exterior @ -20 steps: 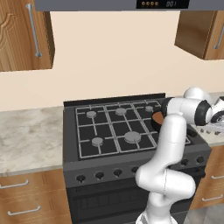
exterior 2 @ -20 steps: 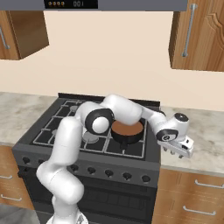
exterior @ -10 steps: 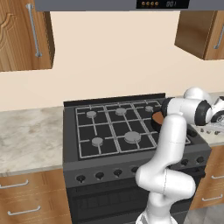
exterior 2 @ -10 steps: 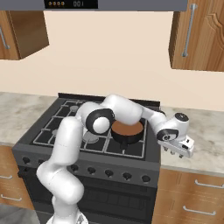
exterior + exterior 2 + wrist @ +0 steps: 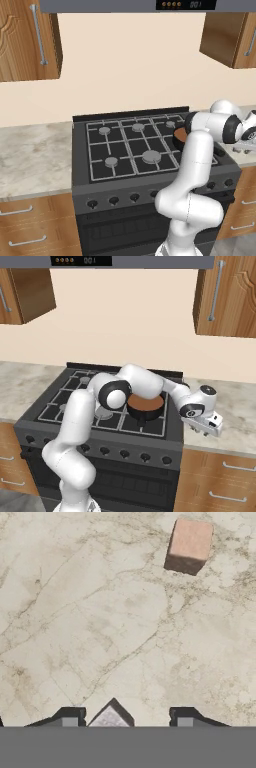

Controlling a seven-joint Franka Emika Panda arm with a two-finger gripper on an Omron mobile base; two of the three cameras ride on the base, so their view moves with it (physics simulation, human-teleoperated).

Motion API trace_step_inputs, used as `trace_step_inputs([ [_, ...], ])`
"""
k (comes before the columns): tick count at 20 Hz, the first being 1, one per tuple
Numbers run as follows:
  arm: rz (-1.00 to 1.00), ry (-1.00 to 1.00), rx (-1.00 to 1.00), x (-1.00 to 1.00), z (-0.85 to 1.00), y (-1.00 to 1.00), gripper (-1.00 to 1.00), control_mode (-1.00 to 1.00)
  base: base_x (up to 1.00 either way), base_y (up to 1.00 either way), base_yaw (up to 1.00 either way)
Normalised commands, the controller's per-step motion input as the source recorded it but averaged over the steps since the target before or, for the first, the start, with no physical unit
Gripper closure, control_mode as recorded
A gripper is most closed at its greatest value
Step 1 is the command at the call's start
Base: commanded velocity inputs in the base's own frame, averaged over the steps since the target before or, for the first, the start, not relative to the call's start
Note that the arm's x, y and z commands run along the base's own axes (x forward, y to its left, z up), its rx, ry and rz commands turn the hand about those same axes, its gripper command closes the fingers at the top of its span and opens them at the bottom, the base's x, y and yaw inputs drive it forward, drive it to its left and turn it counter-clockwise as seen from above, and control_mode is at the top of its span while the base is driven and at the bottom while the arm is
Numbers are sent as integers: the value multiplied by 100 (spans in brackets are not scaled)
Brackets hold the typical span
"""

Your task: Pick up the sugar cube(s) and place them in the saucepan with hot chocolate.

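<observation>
My gripper [image 5: 208,429] hangs low over the marble counter right of the stove, and it also shows at the right edge of the left base view [image 5: 246,145]. In the hand view its two dark fingertips [image 5: 68,718] stand apart. The pale corner of a sugar cube [image 5: 111,715] pokes up between them, with a gap to the right tip. A second, tan sugar cube [image 5: 189,546] lies on the counter further ahead. The saucepan with hot chocolate [image 5: 145,405], dark-rimmed with brown liquid, sits on the stove's front right burner and is half hidden by my arm [image 5: 179,135].
The black stove [image 5: 75,398] carries several bare burner grates left of the pan. Marble counter [image 5: 240,411] runs to the right of it, and more counter [image 5: 30,155] to the left. Wooden cabinets hang above on both sides.
The hand has sunk slightly toward the counter. The arm, pan and stove stay where they were.
</observation>
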Motion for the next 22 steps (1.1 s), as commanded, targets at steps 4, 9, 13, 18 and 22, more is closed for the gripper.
trace_step_inputs([
  [4,0,0,0,0,0,0,100,-100,0,0,0],
  [9,0,0,0,0,0,0,100,-100,0,0,0],
  [13,0,-4,0,-13,9,0,100,-100,0,0,0],
  [18,0,-20,0,-33,61,0,100,-100,0,0,0],
  [22,0,-25,0,-37,77,13,100,-100,0,0,0],
])
